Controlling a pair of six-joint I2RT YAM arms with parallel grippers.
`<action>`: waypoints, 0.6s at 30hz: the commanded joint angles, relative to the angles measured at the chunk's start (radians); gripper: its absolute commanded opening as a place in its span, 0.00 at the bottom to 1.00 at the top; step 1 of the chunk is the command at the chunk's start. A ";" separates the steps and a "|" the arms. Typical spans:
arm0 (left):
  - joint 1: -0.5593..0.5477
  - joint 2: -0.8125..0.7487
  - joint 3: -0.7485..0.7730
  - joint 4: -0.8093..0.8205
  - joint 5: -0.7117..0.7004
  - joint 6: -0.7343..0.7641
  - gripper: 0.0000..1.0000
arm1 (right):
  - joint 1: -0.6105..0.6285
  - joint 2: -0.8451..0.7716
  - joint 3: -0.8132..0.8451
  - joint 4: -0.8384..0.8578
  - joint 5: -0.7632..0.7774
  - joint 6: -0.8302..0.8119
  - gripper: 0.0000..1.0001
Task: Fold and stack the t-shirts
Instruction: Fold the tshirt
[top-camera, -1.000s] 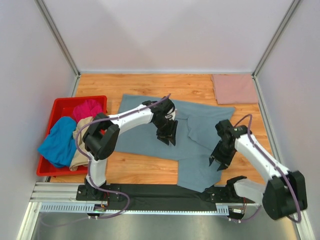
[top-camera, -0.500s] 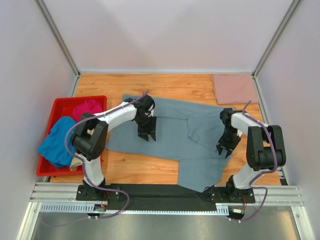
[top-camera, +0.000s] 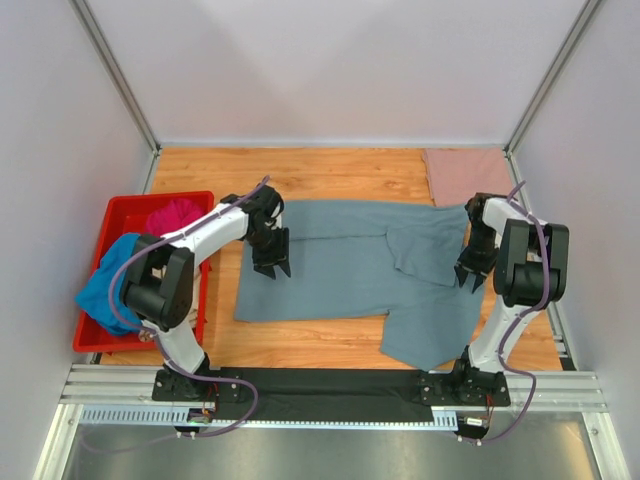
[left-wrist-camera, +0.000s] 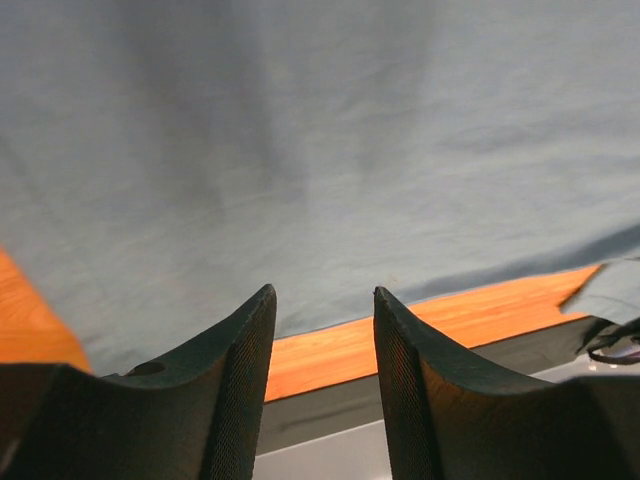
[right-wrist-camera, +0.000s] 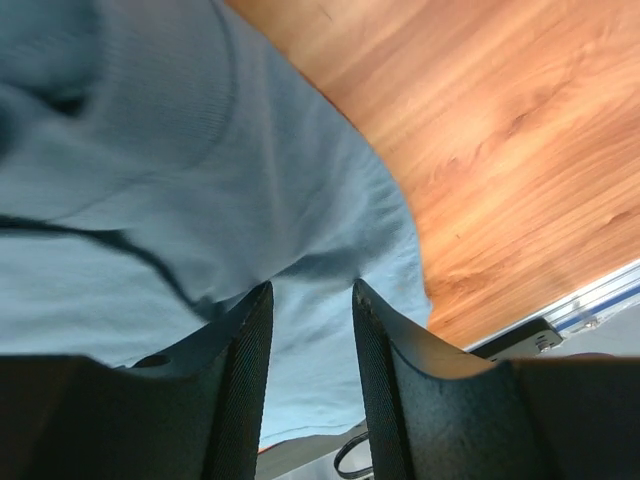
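Observation:
A large slate grey-blue t-shirt (top-camera: 340, 260) lies spread flat across the middle of the wooden table. Its lower right part reaches toward the near edge. My left gripper (top-camera: 272, 264) hovers over its left side, open, and nothing sits between the fingers in the left wrist view (left-wrist-camera: 324, 290), where the grey cloth (left-wrist-camera: 320, 150) fills the picture. My right gripper (top-camera: 468, 275) is at the shirt's right edge, open, its tips (right-wrist-camera: 311, 285) low against rumpled cloth (right-wrist-camera: 150, 180). A folded dusty-pink t-shirt (top-camera: 468, 178) lies at the back right.
A red bin (top-camera: 125, 200) stands at the left, holding a bright blue shirt (top-camera: 112, 280) and a magenta one (top-camera: 175, 215). White walls close in the table on three sides. The arms' black base rail (top-camera: 320, 385) runs along the near edge.
Both arms swept outward, the left one to the left, the right one toward the back right. The grey-blue shirt now lies flatter and wider, its flap near the middle right still folded over.

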 joint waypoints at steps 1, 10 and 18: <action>0.038 -0.113 -0.028 -0.056 -0.051 0.046 0.52 | -0.004 -0.020 0.101 -0.063 0.040 0.019 0.39; 0.069 -0.255 -0.149 0.021 0.018 -0.016 0.58 | 0.024 -0.478 -0.216 -0.316 -0.164 0.421 0.36; 0.078 -0.247 -0.217 0.047 0.094 -0.026 0.58 | 0.062 -0.621 -0.531 -0.189 -0.247 0.533 0.36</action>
